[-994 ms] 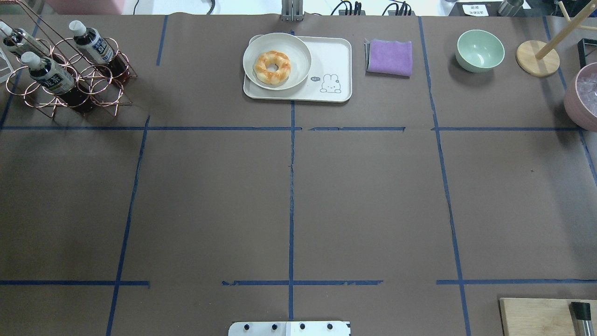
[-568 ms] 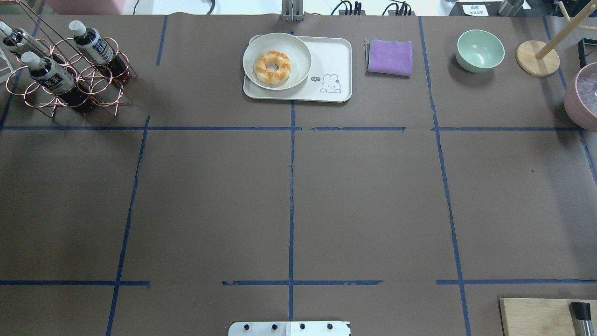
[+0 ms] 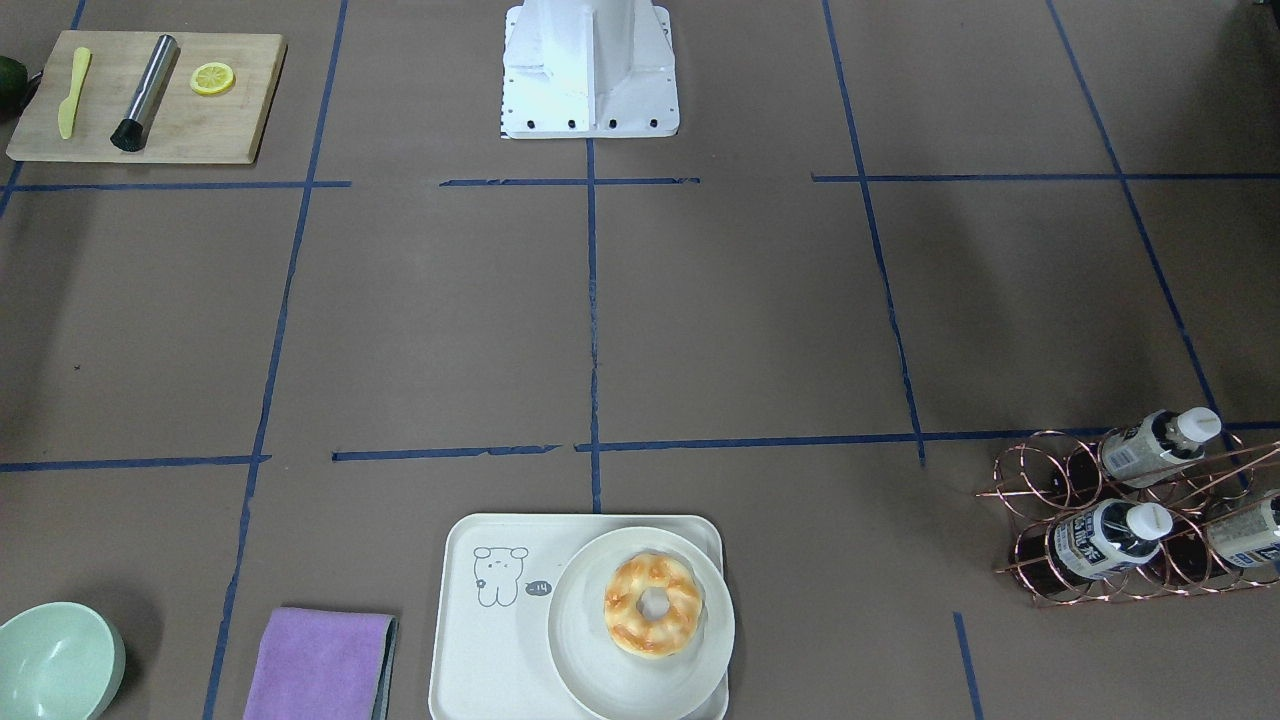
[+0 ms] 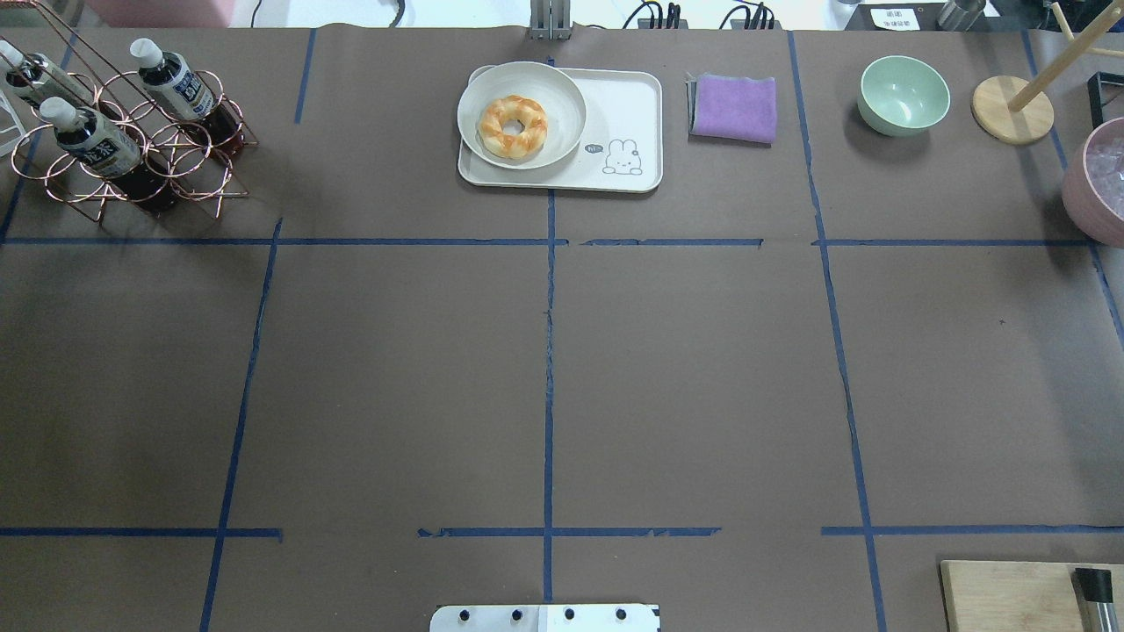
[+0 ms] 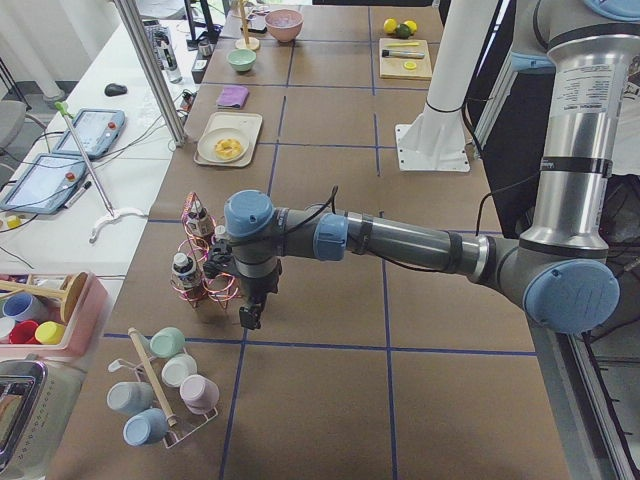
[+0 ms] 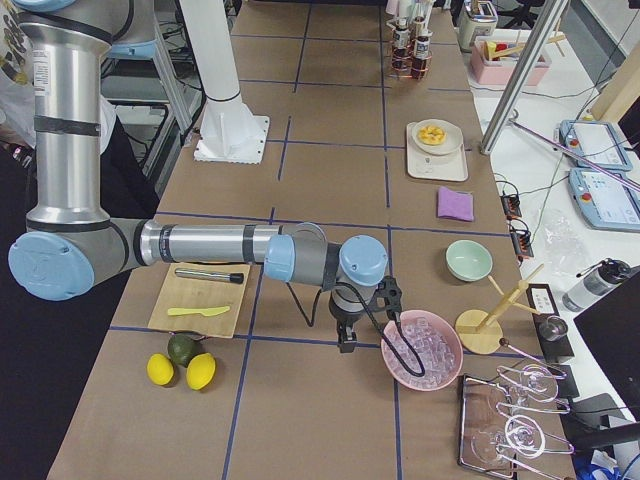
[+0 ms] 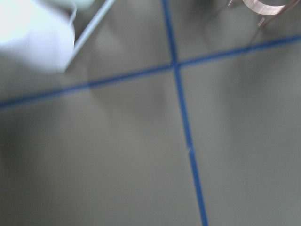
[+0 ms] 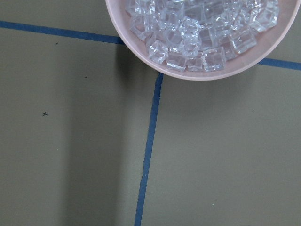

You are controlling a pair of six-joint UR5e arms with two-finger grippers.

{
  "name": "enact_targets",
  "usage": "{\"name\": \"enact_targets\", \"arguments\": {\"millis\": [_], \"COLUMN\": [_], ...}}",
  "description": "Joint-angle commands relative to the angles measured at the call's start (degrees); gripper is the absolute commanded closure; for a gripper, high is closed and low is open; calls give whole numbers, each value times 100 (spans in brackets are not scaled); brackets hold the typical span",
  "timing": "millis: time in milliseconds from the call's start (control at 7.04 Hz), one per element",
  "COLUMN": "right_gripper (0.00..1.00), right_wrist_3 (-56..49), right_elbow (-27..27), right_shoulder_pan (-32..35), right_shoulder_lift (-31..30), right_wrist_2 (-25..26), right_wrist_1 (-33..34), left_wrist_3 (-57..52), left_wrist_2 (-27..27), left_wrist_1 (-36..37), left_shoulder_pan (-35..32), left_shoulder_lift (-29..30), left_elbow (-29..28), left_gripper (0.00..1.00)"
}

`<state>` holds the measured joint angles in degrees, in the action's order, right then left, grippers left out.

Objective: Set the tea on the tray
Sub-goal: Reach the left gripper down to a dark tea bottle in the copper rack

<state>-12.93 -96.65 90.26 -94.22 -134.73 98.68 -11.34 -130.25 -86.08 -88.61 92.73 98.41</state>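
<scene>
Three alike tea bottles with white caps stand tilted in a copper wire rack at the table's far left: one at the back, one in front, one at the edge. They also show in the front view. The cream tray with the rabbit drawing lies at the far middle, and shows in the front view. My left gripper hangs over the table beside the rack. My right gripper hangs beside the pink ice bowl. I cannot tell whether either is open or shut.
A white plate with a donut covers the tray's left half. A purple cloth, a green bowl, a wooden stand and a pink bowl of ice lie to the right. A wooden board lies near the base.
</scene>
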Motion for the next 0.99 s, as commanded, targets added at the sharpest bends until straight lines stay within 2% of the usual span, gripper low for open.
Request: {"name": "enact_targets", "arguments": {"millis": [0, 142, 426, 568, 710, 852], "right_gripper": [0, 0, 0, 0, 0, 0], "right_wrist_3": [1, 10, 19, 19, 36, 36], "right_elbow": [-3, -3, -3, -12, -12, -12], "right_shoulder_pan": [0, 0, 0, 0, 0, 0], "right_shoulder_lift": [-8, -9, -9, -9, -9, -9], "right_wrist_2": [0, 0, 0, 0, 0, 0], "right_wrist_1": [2, 2, 2, 2, 2, 2], "left_wrist_3": [87, 1193, 2962, 3545, 4430, 5300], "left_wrist_2": [-45, -36, 51, 313, 768, 1538], "left_wrist_1": [-443, -750, -2423, -3197, -3622, -4088], "left_shoulder_pan": [2, 98, 658, 939, 1395, 1947], "left_shoulder_lift": [44, 53, -183, -333, -334, -325], "left_elbow": [265, 406, 451, 451, 434, 390], "left_gripper": [0, 0, 0, 0, 0, 1]}}
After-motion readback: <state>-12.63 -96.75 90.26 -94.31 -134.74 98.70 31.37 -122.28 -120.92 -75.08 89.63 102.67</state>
